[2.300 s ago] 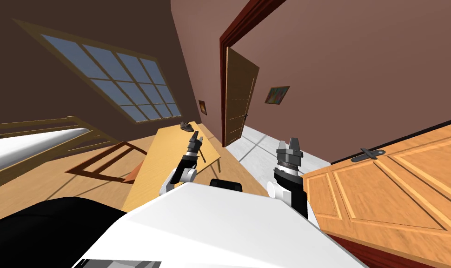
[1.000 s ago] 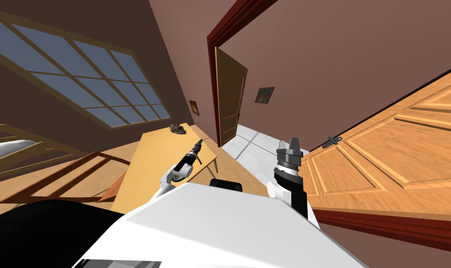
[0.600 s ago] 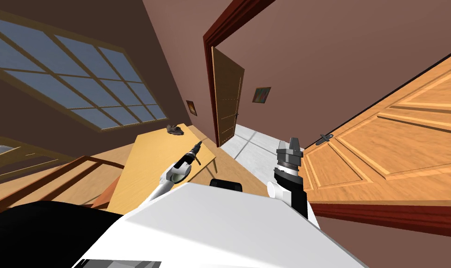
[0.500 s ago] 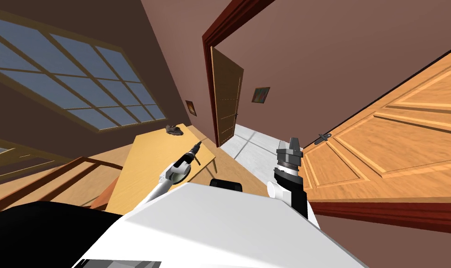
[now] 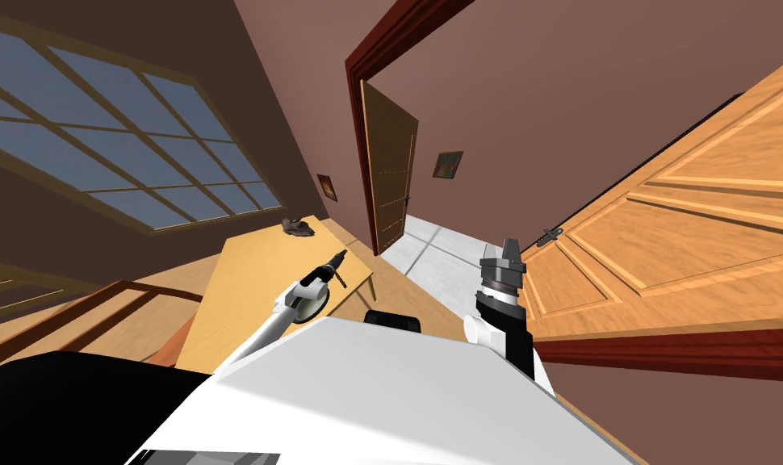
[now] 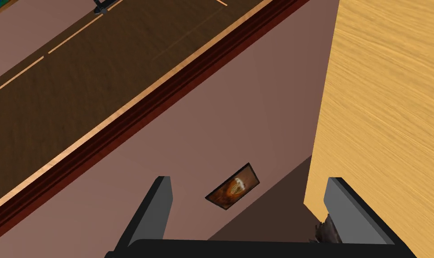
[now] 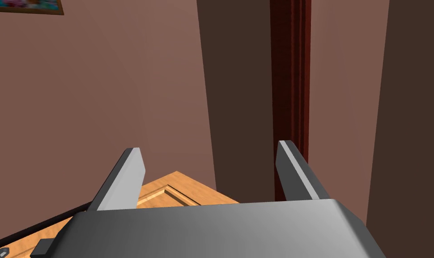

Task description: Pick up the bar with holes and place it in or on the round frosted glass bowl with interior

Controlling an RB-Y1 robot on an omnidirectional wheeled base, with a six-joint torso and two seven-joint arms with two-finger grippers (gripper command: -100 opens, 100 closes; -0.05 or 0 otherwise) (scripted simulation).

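Left tool (image 6: 248, 180) seemingly at full reach forward, fingers (image 6: 160, 201) apart; right tool (image 7: 209, 146) upright, likewise spread.

A small dark heap (image 5: 299, 228) at the tabletop's (image 5: 253, 282) far end, left of centre in the head view — too small to name. Behind the left gripper's (image 6: 248, 180) body a dark scrap (image 6: 324, 229) peeks out — mostly hidden.

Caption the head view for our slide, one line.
Head view: left gripper extended over a wooden table, small dark object at its far end; right gripper raised beside an orange door.
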